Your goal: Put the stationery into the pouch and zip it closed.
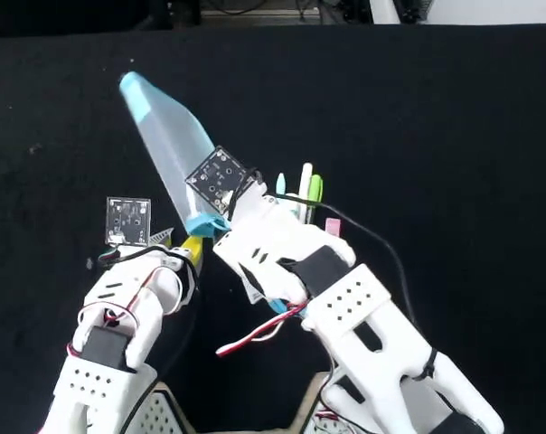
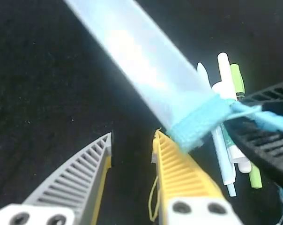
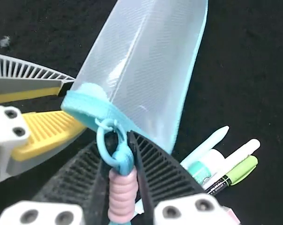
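Note:
A translucent light-blue pouch [image 1: 169,136] is held slanted over the black table, its zipper end toward the arms. My right gripper [image 3: 118,140] is shut on the pink zipper pull [image 3: 120,187] and its blue ring at that end [image 1: 207,224]. My left gripper [image 2: 132,136] is open just beside the same end; its yellow finger [image 2: 179,173] sits under the pouch's blue edge and its grey finger [image 2: 90,164] stands apart. Several pens [image 1: 302,188] and a pink eraser [image 1: 333,226] lie outside the pouch beside the right gripper. The pens [image 3: 221,159] also lie next to the pouch [image 3: 146,70].
The black cloth [image 1: 436,136] covers the whole table, with open room to the right and far side. The right arm's red and white cables [image 1: 255,339] hang between the two arms.

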